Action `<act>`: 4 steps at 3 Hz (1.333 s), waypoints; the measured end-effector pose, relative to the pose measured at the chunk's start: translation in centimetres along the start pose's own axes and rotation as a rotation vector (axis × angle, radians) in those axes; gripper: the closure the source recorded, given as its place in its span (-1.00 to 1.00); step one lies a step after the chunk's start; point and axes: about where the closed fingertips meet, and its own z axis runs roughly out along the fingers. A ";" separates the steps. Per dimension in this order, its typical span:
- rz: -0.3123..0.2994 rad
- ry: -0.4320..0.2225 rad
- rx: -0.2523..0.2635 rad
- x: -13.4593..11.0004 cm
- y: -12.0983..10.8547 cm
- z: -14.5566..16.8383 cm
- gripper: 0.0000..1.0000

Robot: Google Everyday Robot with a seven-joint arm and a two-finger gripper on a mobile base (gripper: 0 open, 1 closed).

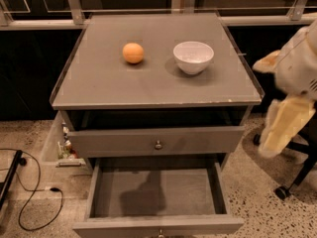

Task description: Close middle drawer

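The grey cabinet (148, 83) stands in the middle of the view. Its middle drawer (153, 192) is pulled far out toward me, and its inside is empty. Its small metal knob (160, 232) shows at the bottom edge of the view. The upper drawer (156, 140) above it stands slightly out, with its own round knob (158, 144). My gripper (280, 125), white arm with pale yellow fingers pointing down, hangs in the air to the right of the cabinet, higher than the upper drawer and apart from it.
An orange ball (133, 52) and a white bowl (193, 56) sit on the cabinet top. A clear bin with small items (62, 145) stands left of the cabinet. A black cable (34, 192) lies on the floor at left. A chair base with castors (290, 180) stands at right.
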 end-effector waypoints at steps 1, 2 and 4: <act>0.009 -0.021 -0.073 1.8 3.9 5.0 -1.00; 0.020 -0.031 -0.107 3.8 7.3 9.1 -1.00; 0.018 -0.004 -0.160 7.2 13.2 18.0 -1.00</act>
